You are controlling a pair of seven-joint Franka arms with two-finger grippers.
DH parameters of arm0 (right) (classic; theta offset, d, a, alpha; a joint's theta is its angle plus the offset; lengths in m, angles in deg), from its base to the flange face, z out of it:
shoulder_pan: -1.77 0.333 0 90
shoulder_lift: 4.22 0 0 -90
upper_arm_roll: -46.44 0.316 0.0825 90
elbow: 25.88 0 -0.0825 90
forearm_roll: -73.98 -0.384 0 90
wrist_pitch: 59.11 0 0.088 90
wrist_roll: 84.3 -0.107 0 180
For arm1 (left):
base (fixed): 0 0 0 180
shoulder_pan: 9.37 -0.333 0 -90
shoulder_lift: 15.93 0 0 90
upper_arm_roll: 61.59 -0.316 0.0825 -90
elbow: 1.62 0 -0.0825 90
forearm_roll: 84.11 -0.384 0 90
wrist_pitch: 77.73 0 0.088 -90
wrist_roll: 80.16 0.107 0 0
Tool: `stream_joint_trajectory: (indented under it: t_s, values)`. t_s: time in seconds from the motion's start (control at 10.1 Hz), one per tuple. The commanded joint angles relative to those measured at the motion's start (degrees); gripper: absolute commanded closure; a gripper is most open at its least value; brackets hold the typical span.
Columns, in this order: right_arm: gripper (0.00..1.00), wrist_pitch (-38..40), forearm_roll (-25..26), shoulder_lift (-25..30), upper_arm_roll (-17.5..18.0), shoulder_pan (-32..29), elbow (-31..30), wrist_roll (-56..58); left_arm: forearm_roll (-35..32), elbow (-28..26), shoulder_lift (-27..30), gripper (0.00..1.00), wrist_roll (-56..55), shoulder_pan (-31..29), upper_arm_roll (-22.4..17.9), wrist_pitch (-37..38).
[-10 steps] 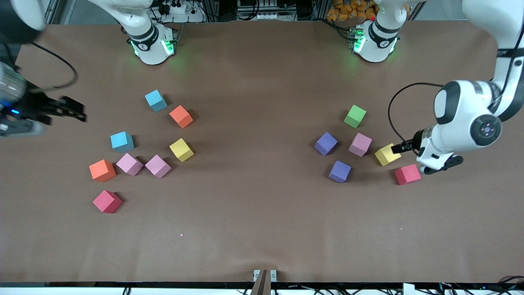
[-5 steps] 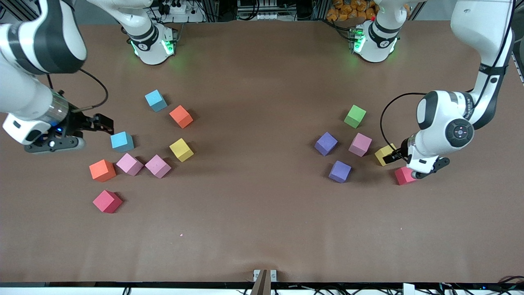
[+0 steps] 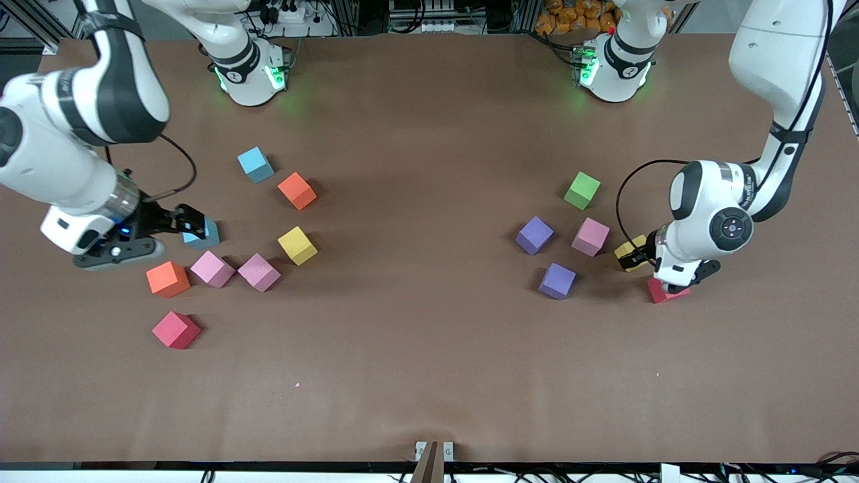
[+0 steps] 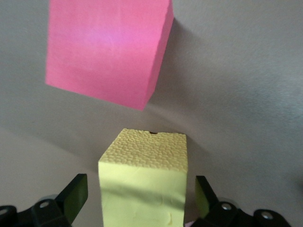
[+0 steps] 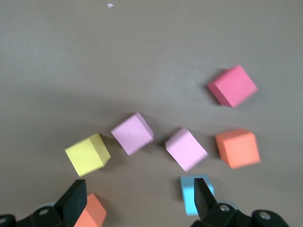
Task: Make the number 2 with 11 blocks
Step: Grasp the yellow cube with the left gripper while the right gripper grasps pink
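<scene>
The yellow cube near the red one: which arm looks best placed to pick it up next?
The left arm. Its claw is open with the yellow cube standing between its fingers, beside the red cube. The right claw, also open, hangs over a light-blue cube at the right arm's end of the table.

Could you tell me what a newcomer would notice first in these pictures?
Two clusters of coloured blocks, one toward each arm's end of the table. The left end effector straddles a yellow block beside a red block, fingers open; the right end effector hangs open over a light-blue cube.
</scene>
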Motion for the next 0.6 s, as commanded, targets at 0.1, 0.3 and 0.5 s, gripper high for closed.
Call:
stream_joint_trajectory:
  t_s: [0.1,0.3,0.5]
  values:
    - [0.0,-5.8,-0.3,-8.6,-0.2,0.7,0.7,1.6,-2.9,-0.5,-0.2,0.81,-1.9,-0.4,0.2,-0.6]
    - [0.0,-7.8,-0.3,-10.8,-0.2,1.7,0.8,1.4,-3.1,-0.4,2.0,1.0,-1.6,0.0,0.2,1.2]
    - [0.0,-9.2,-0.2,-11.6,-0.2,2.6,1.0,1.6,-3.1,0.3,7.1,1.0,-1.3,0.0,2.0,6.7]
